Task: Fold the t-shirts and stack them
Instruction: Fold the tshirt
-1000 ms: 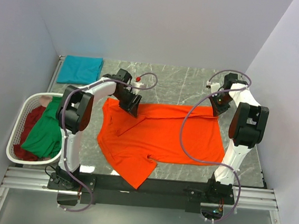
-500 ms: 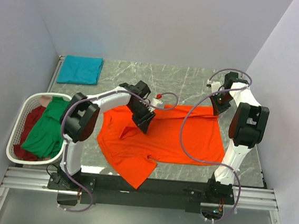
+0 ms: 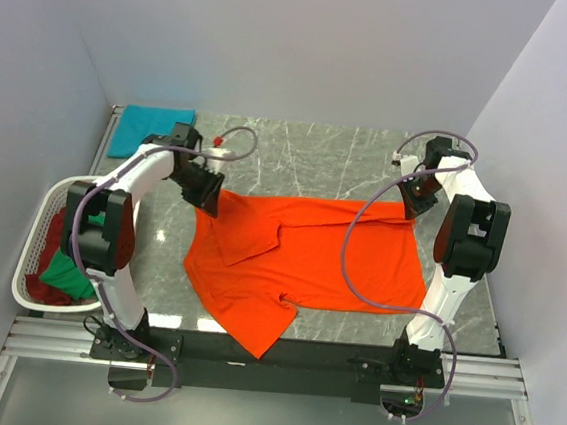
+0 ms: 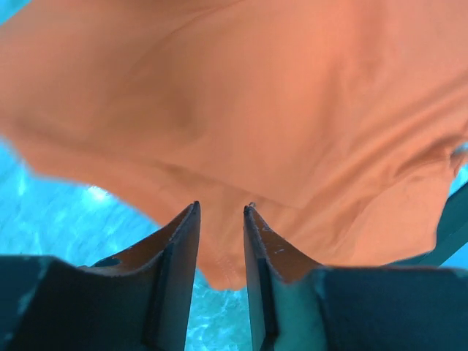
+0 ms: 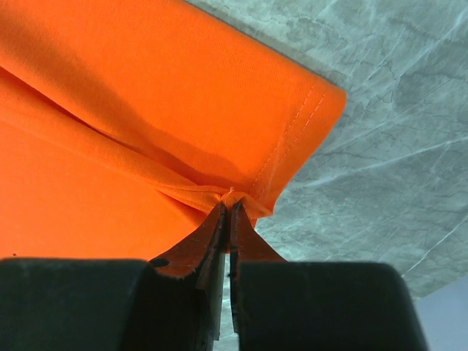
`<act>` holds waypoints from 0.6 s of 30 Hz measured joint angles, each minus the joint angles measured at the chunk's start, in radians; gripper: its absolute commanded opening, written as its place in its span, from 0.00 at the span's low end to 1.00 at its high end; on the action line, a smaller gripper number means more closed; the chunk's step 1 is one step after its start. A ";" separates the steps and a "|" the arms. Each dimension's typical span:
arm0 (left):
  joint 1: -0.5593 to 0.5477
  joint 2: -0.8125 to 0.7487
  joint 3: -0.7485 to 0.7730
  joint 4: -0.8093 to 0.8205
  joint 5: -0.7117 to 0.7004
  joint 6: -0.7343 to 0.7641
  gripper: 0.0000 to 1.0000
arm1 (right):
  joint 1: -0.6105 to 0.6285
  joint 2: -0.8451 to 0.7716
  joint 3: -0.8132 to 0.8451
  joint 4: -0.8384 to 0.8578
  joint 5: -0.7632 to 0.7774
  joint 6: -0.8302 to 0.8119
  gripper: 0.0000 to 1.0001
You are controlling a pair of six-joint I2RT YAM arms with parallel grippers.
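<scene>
Bench: grey marbled surface with pale veins, confirmed in the right wrist view. A white slatted laundry basket stood upright on the bench's left end, toward the near side. Silver metal rails ran along the near edge. Plain pale walls enclosed three sides.

A bright orange cloth t-shirt lies spread mid-tabletop, reaching the near edge. A folded teal cloth t-shirt sits in the far left corner. On the tabletop's left end, a white slatted plastic basket holds a green cloth t-shirt and a dark red cloth t-shirt. The left end effector is at the orange shirt's far left corner, the right end effector at its far right.
</scene>
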 measured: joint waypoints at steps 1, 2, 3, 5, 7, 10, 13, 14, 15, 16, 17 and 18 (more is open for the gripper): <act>0.025 0.005 -0.005 0.003 0.001 -0.024 0.34 | 0.000 0.000 0.000 0.000 0.000 0.001 0.06; 0.048 0.008 -0.008 0.005 0.002 -0.040 0.34 | 0.000 0.000 0.000 0.000 0.000 0.003 0.06; 0.076 0.013 -0.012 0.008 0.006 -0.068 0.33 | 0.000 0.000 0.000 0.000 0.000 0.003 0.06; 0.115 0.016 -0.024 0.026 0.005 -0.112 0.35 | 0.000 0.000 0.000 0.001 0.002 0.007 0.06; 0.148 0.024 -0.032 0.044 0.006 -0.161 0.35 | 0.000 0.000 0.000 0.001 0.003 0.010 0.05; 0.167 0.045 -0.032 0.076 0.006 -0.211 0.39 | 0.000 0.000 -0.002 0.001 0.006 0.011 0.05; 0.166 0.077 -0.032 0.105 0.008 -0.256 0.41 | 0.000 0.000 -0.002 0.002 0.007 0.014 0.04; 0.166 0.090 -0.032 0.115 0.009 -0.269 0.41 | 0.000 0.000 -0.002 0.002 0.007 0.014 0.04; 0.166 0.103 -0.031 0.126 0.012 -0.285 0.41 | 0.000 0.000 -0.002 0.002 0.007 0.014 0.04; 0.166 0.116 -0.028 0.131 0.015 -0.299 0.41 | 0.000 0.000 -0.003 0.002 0.007 0.014 0.04; 0.166 0.131 -0.021 0.136 0.016 -0.314 0.41 | 0.000 0.000 -0.004 0.002 0.007 0.014 0.04; 0.166 0.144 -0.013 0.140 0.018 -0.321 0.40 | 0.000 0.000 -0.005 0.002 0.007 0.015 0.04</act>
